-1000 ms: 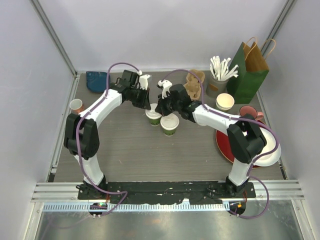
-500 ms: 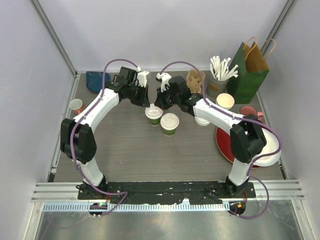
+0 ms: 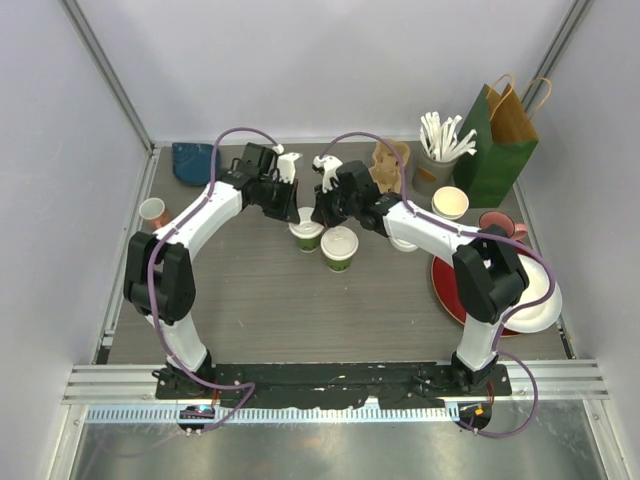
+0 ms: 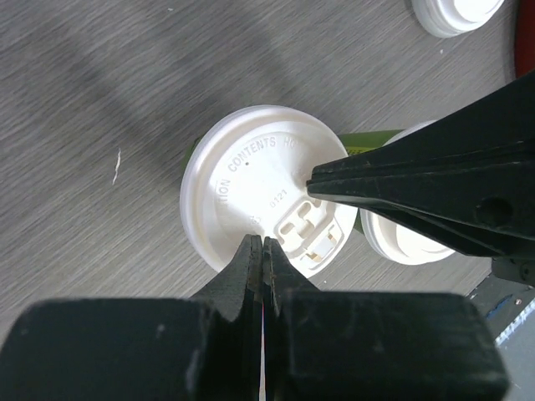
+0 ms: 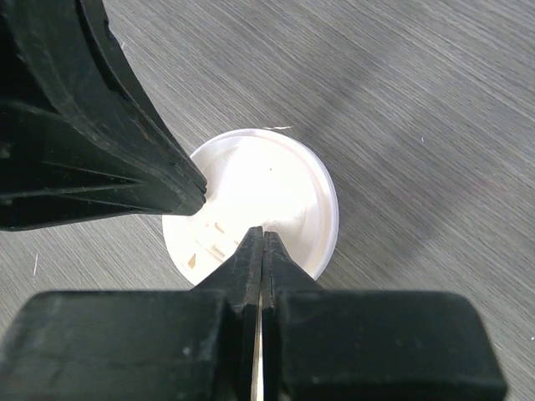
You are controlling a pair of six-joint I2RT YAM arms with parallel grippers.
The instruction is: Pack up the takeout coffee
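Left gripper [image 4: 263, 242] and right gripper [image 5: 262, 234] both pinched fully together, empty, tips apart, at opposite sides of the rear cup's lid [image 3: 307, 233] at mid-table; second lidded cup [image 3: 340, 247] just beside it, front-right.

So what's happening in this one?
The left gripper and right gripper, fingers shut, point at two separate spots on the white lid of one takeout coffee cup, apparently pressing it on; actual contact is unclear. The second lidded cup stands right beside it on the table. Neither cup is held or packed yet, and the green paper bag waits at the far right.
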